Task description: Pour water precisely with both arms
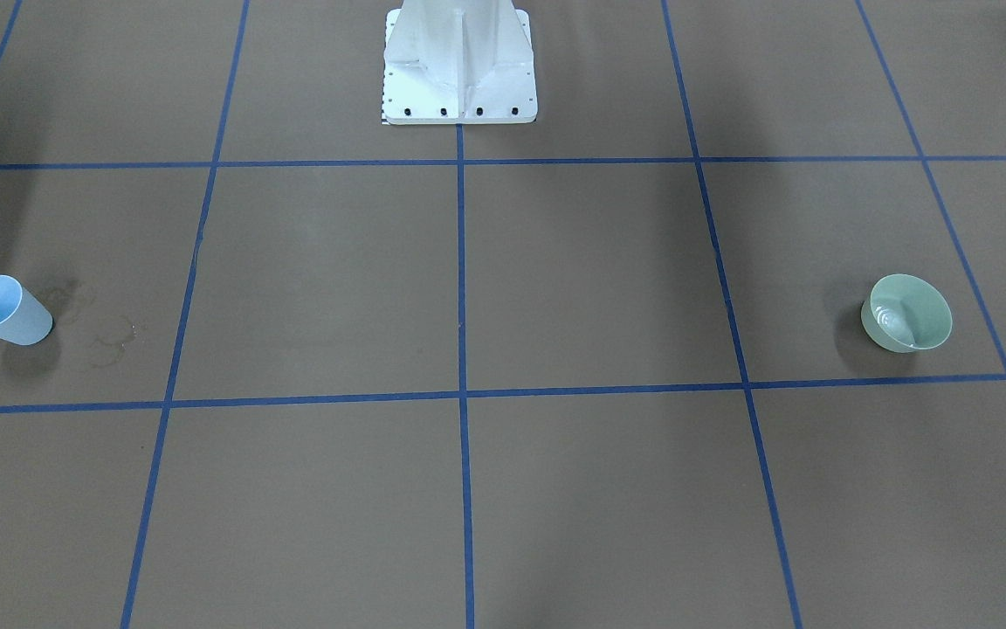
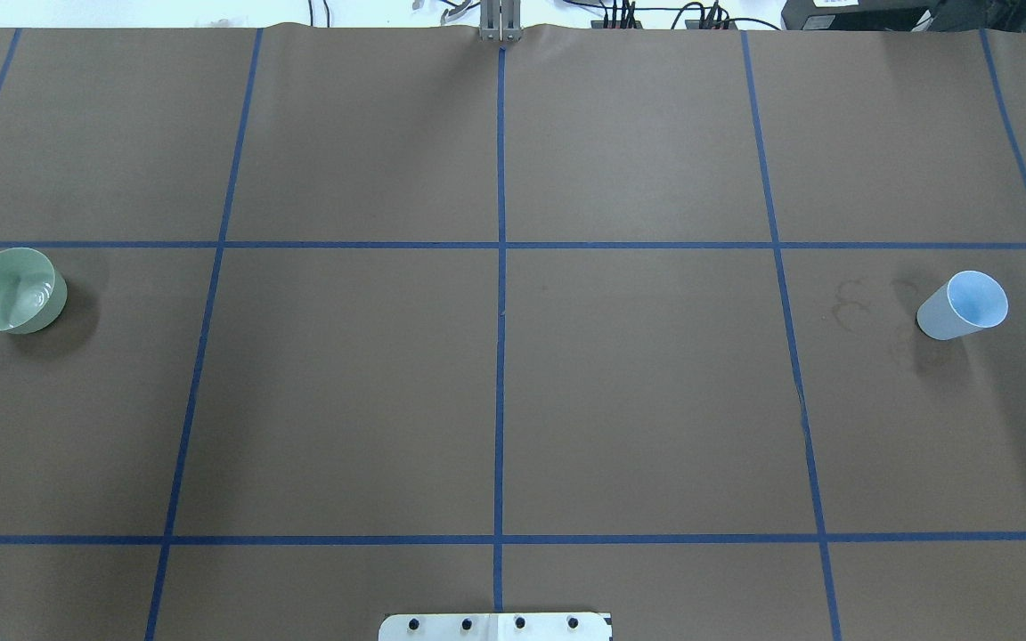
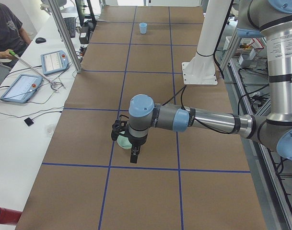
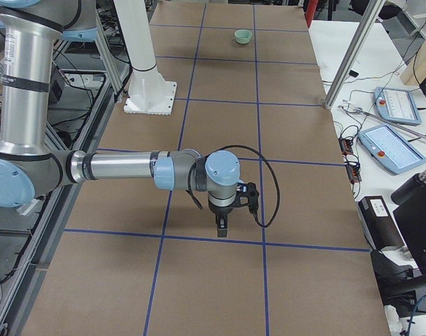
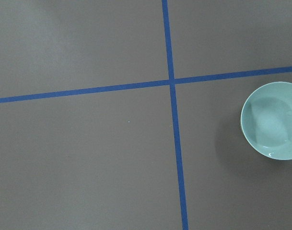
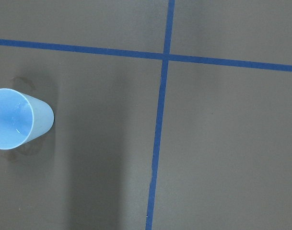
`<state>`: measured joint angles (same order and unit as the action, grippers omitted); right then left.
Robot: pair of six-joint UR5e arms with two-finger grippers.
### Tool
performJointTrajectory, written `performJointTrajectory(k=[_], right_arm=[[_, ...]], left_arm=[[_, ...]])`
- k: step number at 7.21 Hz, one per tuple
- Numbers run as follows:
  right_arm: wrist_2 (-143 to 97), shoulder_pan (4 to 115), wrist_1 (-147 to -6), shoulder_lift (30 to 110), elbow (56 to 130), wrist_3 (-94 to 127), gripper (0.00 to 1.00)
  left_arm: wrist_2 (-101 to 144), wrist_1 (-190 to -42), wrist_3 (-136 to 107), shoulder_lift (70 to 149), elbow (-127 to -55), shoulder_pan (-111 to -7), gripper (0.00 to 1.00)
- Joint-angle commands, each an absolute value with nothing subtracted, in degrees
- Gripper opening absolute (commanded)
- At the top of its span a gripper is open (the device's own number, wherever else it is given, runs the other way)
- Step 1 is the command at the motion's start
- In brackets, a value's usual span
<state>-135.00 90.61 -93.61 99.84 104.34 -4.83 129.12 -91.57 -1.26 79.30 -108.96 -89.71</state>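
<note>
Both jaws' states cannot be told. The water (image 1: 892,320) is held in the green bowl (image 1: 929,304), just beside the left jaws; it could be spilled if the rim is nudged.

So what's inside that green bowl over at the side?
A little clear water, showing only as faint ripples and white glints inside the green bowl. Nothing else shows in it; how deep the water is cannot be told.
</note>
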Motion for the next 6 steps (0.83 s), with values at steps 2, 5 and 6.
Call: performJointTrajectory(k=[2,5,6], right_arm=[[-135.0,90.6,-93.6,99.7,104.3,-4.7,1.00],[-135.1,90.6,-93.6,99.5,104.6,-4.7,1.00],[-135.1,90.6,-93.6,99.4,104.5,-4.7,1.00]], left_arm=[[133.3,-91.6,-1.2,79.3,-109.3,-89.3,1.00],[133.5,-91.8,-1.1,79.0,-108.9,-89.3,1.00],[134.0,-91.8,-1.1,79.0,-108.6,-89.3,1.00]])
